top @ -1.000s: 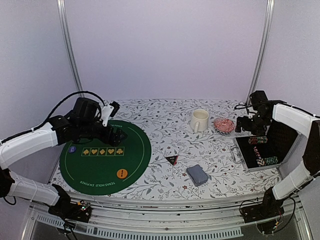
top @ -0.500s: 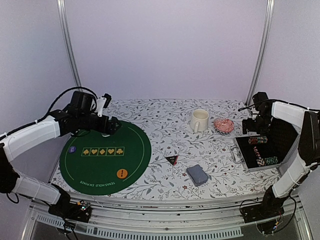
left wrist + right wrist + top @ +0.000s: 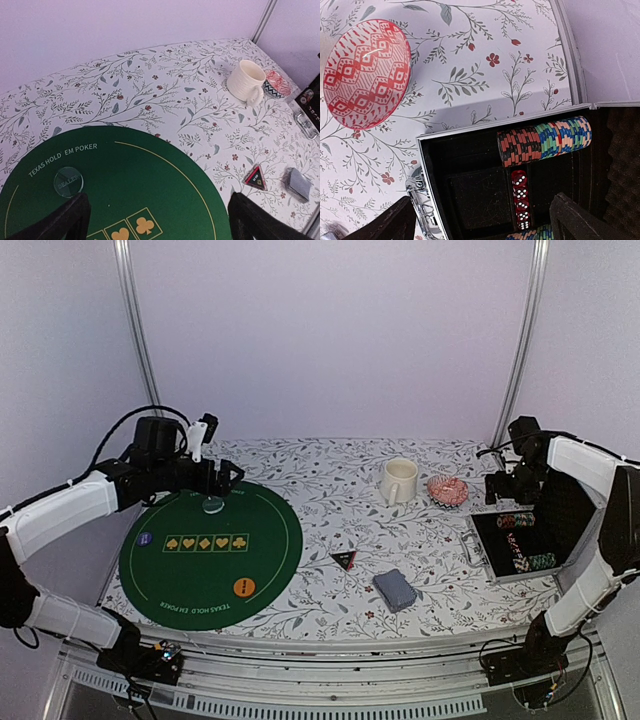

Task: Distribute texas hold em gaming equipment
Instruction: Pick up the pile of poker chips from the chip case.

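Hovering over the far-left part of the counter, left gripper has jaws spread wide, holding nothing. Clear disc lies flat on the green mat near the mat's far edge, just below the fingers. Right gripper, jaws also spread and empty, hangs above the open case by the right edge, with poker chips racked inside. Orange button sits on the mat's near side. Triangular marker and cards lie mid-counter, toward the near edge.

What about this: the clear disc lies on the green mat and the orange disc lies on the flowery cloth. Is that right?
Not quite. The clear disc lies on the green mat, but the orange disc lies on it too, not on the flowery cloth. The top external view shows this.
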